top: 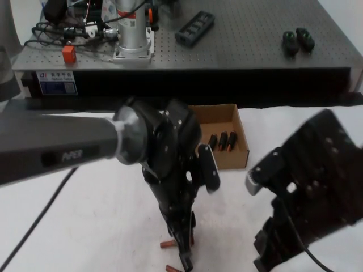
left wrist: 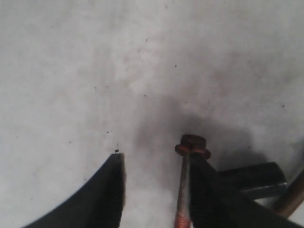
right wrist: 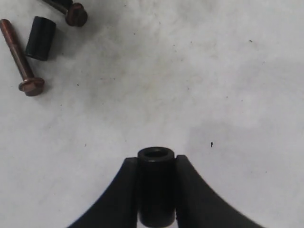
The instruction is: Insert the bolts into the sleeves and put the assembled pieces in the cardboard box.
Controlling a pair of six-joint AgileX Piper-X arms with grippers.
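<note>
High view: the cardboard box point(top: 233, 161) stands at about one o'clock from the left end effector point(top: 184, 258), and three dark assembled pieces point(top: 222, 140) lie side by side inside it. So part of the job looks done, but more pairs remain.

In the left wrist view the left end effector's fingers are spread. A rusty orange bolt point(left wrist: 183, 190) with a flanged head lies along the inner face of one finger point(left wrist: 209, 194) and is not pinched. A loose black sleeve point(left wrist: 254, 176) rests just beyond that finger.

The right end effector point(right wrist: 156, 161) pinches a second sleeve point(right wrist: 156, 190) between its fingers: a short, matte black tube whose open bore faces away from the wrist, clear of the white surface point(right wrist: 228, 85). Nearby lie a spare bolt point(right wrist: 20, 57) and another sleeve point(right wrist: 41, 38).

By my reading, this pair has yet to be joined and boxed.
</note>
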